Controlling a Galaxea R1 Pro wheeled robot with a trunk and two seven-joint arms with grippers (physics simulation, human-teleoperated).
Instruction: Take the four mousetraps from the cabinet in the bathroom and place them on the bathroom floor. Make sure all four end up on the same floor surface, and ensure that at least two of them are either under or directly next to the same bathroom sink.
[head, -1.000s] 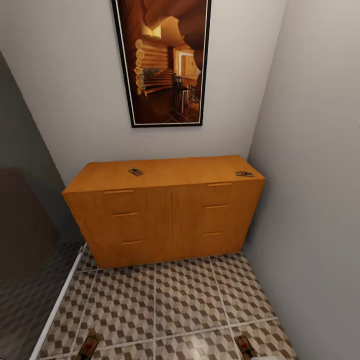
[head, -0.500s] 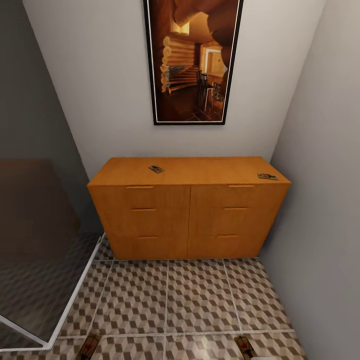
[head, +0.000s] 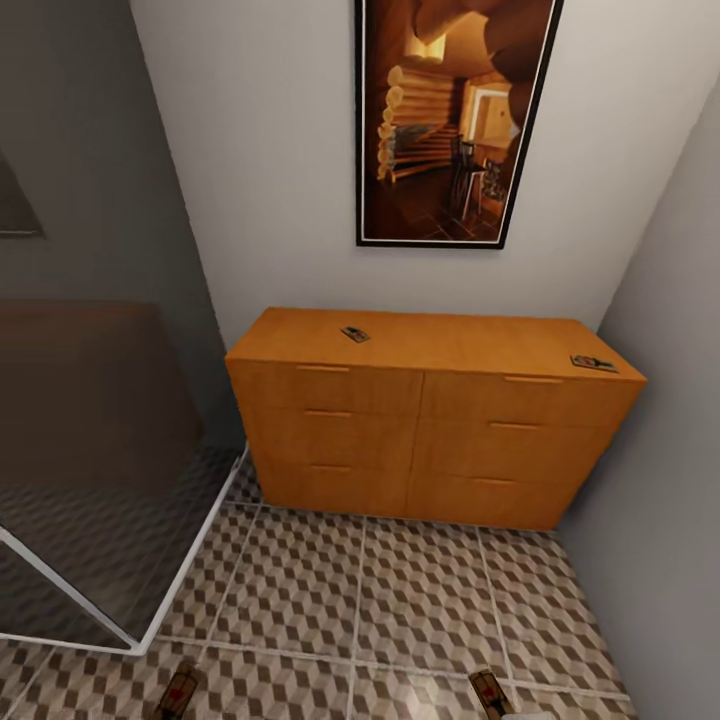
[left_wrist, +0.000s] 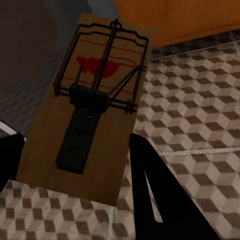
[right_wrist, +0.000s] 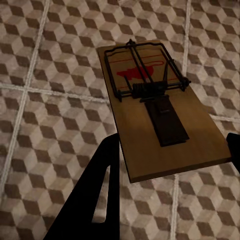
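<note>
Two mousetraps lie on the orange-tan cabinet (head: 420, 430): one (head: 355, 334) on the left half of its top, one (head: 593, 363) at its right end. At the head view's lower edge two more mousetraps (head: 180, 690) (head: 487, 690) hang over the cube-patterned bathroom floor (head: 400, 600). In the left wrist view my left gripper (left_wrist: 75, 165) is shut on a mousetrap (left_wrist: 92, 105), its board between the dark fingers (left_wrist: 155, 195). My right gripper (right_wrist: 170, 155) is likewise shut on a mousetrap (right_wrist: 160, 110) above the tiles. The sink is out of view.
A framed picture (head: 455, 120) hangs on the white wall above the cabinet. A glass shower screen with a white frame (head: 190, 560) stands at the left. A grey wall (head: 670, 400) closes the right side, next to the cabinet's end.
The whole head view has swung left, so the cabinet and the picture sit further right in the frame. Both held mousetraps stay at the lower edge.
</note>
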